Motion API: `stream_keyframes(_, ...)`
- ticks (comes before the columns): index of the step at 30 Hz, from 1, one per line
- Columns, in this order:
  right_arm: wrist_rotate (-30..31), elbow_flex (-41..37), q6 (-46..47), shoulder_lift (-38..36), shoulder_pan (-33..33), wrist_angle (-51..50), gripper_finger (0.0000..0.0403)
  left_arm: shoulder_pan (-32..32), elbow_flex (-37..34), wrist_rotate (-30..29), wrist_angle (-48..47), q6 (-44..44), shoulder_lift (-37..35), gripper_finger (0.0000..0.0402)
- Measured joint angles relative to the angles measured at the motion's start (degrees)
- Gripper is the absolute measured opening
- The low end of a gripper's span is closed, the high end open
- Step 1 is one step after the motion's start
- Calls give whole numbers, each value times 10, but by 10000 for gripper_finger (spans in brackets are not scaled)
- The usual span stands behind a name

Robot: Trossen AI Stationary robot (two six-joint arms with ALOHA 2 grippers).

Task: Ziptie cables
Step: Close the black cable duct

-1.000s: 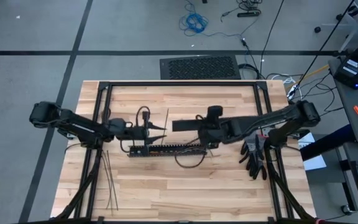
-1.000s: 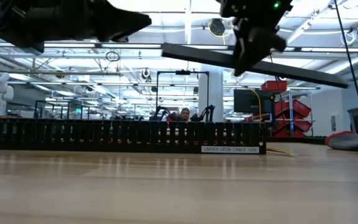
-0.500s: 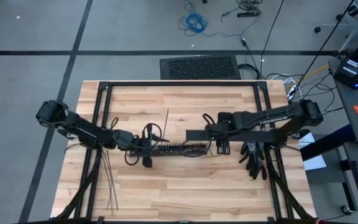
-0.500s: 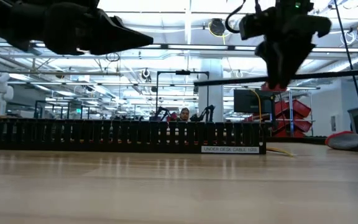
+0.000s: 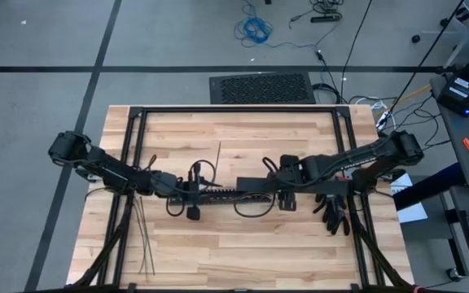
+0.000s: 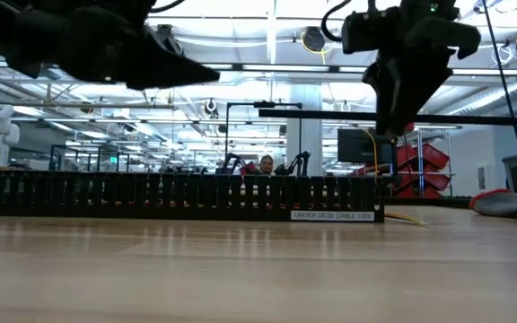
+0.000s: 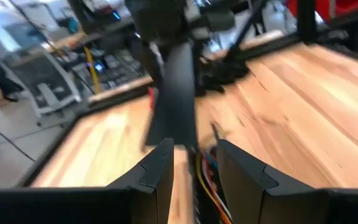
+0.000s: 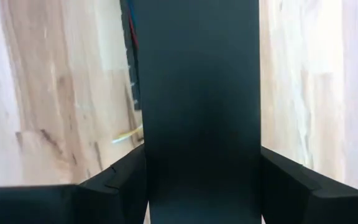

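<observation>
Right fingers: the two dark fingers (image 8: pixel 114 186) are closed on a flat black cover strip (image 8: pixel 197 93), one at each long edge of it.
Right gripper: the right gripper (image 5: pixel 286 189) holds the strip level in the air, above the right end of the black slotted duct (image 5: pixel 218 195); in the low view the strip (image 6: pixel 402 117) is a thin dark bar clearly above the duct (image 6: pixel 187 196).
Left fingers: the two fingers (image 7: pixel 160 174) stand apart, with nothing between them.
Left gripper: the left gripper (image 5: pixel 192 195) hovers over the left end of the duct.
Cables: coloured wires (image 7: pixel 209 180), red, yellow and blue, lie in the duct just in front of the left fingers; the rest of the bundle I cannot see.
Zipties: thin dark strips (image 5: pixel 142 240) lie on the wood near the front left corner, well apart from the duct; one more strip (image 5: pixel 219 156) lies behind the duct.
Surface: a light wooden table top (image 5: pixel 243 244) in a black metal frame; black gloves (image 5: pixel 335 210) lie at its right edge.
Room: a grey floor with dark lines, a black mat (image 5: pixel 261 88) behind the table and a blue coiled cable (image 5: pixel 255 31) farther back; in the low view a large hall with bright ceiling lights, red bins (image 6: pixel 420 152) and a person (image 6: pixel 267 164) far behind.
</observation>
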Motion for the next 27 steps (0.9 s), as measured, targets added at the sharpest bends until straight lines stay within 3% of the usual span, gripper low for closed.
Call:
stream_keyframes(13,41,0,-106,0,-34,46,223,0,0,12,-119,-103,0,121)
stream_keyframes(27,41,1,-183,0,-77,84,223,0,0,8,-147,-118,0,121)
